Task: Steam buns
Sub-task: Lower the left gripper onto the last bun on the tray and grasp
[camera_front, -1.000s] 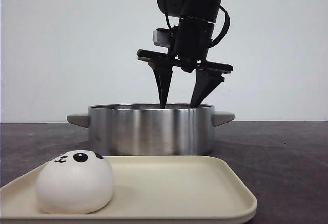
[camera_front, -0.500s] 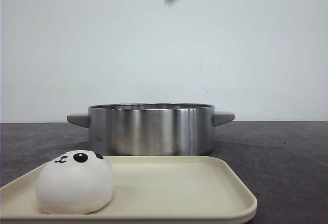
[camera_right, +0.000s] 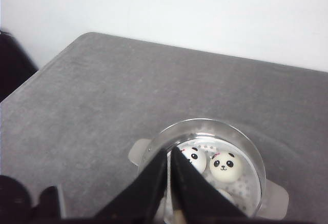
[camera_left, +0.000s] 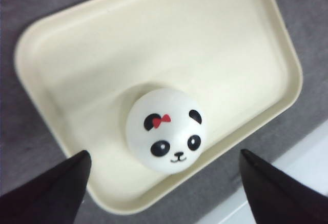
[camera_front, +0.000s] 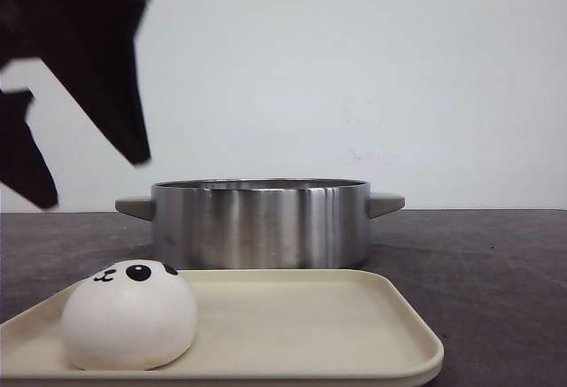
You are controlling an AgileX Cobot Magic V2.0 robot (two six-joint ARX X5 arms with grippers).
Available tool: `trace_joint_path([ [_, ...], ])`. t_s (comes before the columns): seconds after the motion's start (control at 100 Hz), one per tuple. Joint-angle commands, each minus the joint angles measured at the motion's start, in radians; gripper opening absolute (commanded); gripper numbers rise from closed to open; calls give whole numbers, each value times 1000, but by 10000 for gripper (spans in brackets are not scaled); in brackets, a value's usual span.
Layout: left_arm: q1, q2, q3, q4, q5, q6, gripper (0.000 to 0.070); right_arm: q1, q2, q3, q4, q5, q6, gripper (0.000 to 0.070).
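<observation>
Newly arrived left claw (camera_front: 93, 179) above white panda bun (camera_front: 129, 314)

Dark grey table (camera_front: 496, 272) w/ pot (camera_front: 261, 223); tray (camera_front: 310, 325).

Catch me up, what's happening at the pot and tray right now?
Panda buns are being moved from the cream tray into the steel pot. One bun is left on the tray, and the left gripper hangs open above it, touching nothing. The right wrist view shows at least two buns inside the pot on a perforated insert. The right gripper is shut and empty, high above the pot.
</observation>
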Motion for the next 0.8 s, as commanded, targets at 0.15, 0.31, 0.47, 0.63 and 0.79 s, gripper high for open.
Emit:
trace_joint_path([
  [0.15,-39,129,11,46,2,-3,548,13,16,13,0,3,4,1],
  [0.31,-65,203,11,59,2,-2,547,13,16,13,0,3,4,1],
  [0.47,-85,260,11,81,-3,0,547,13,16,13,-6,3,5,1],
  [0.63,-90,306,11,85,-7,1,546,13,16,13,-16,1,18,1],
  [0.79,-90,341,11,83,-36,2,531,13,16,13,-35,0,18,1],
])
